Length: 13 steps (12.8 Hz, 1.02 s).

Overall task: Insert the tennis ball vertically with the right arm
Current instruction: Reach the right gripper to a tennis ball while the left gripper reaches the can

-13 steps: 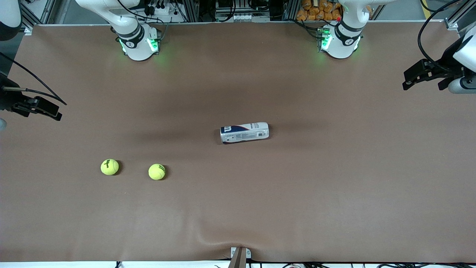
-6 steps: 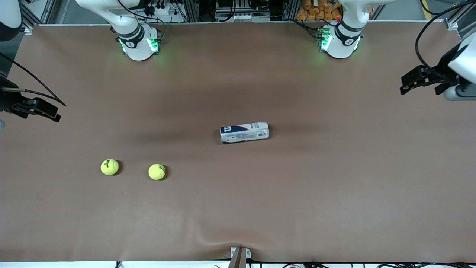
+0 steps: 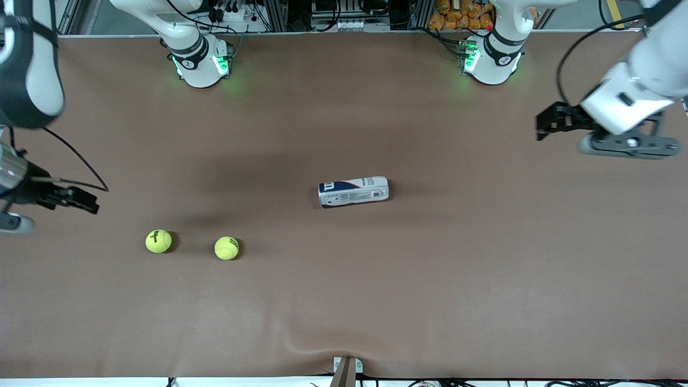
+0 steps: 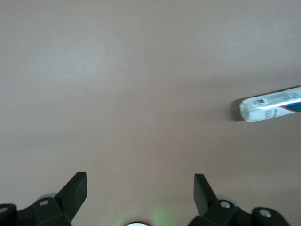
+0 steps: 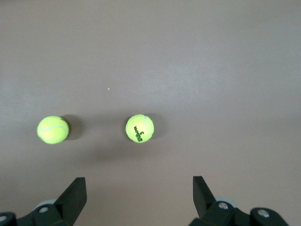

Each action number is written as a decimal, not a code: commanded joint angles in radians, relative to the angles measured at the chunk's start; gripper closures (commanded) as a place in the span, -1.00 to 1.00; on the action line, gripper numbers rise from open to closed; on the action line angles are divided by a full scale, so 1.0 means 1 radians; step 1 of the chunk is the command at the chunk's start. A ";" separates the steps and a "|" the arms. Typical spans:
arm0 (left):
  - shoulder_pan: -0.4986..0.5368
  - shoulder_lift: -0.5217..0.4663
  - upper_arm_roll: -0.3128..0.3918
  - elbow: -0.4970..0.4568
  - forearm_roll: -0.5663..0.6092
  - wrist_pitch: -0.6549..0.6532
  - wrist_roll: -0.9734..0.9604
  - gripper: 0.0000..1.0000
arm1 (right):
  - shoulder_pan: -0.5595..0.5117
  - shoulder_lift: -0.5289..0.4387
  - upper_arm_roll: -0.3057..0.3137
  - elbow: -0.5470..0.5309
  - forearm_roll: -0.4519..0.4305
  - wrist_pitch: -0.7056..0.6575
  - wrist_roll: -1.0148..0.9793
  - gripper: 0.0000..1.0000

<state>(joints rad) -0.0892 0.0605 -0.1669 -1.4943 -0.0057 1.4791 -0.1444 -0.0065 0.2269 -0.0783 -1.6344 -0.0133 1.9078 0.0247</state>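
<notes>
Toward the right arm's end, two yellow-green tennis balls [image 3: 158, 241] with dark lettering, both grippers' jaws apart, empty.

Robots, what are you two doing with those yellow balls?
Nothing is held yet. The right gripper hangs with open jaws over the right arm's end of the table, near two balls lying side by side. The can lies on its side mid-table. The left gripper, also open, hangs over the left arm's end.
</notes>
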 commanded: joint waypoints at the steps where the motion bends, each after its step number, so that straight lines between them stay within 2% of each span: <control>1: -0.065 0.047 -0.016 0.028 0.007 0.012 -0.057 -1.00 | -0.003 0.057 0.009 -0.012 -0.005 0.046 -0.022 -1.00; 4: -0.180 0.111 -0.020 0.046 0.016 0.056 -0.057 -1.00 | 0.003 0.106 0.012 -0.045 -0.004 0.085 -0.022 -1.00; 8: -0.283 0.215 -0.023 0.083 0.016 0.119 -0.040 -1.00 | 0.003 0.146 0.012 -0.220 -0.004 0.342 -0.020 -1.00; 13: -0.420 0.326 -0.022 0.083 0.018 0.188 0.005 -1.00 | 0.003 0.238 0.014 -0.235 -0.004 0.433 -0.020 -1.00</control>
<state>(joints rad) -0.4669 0.3348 -0.1941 -1.4448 -0.0055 1.6457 -0.1652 -0.0009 0.4465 -0.0686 -1.8613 -0.0132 2.3125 0.0118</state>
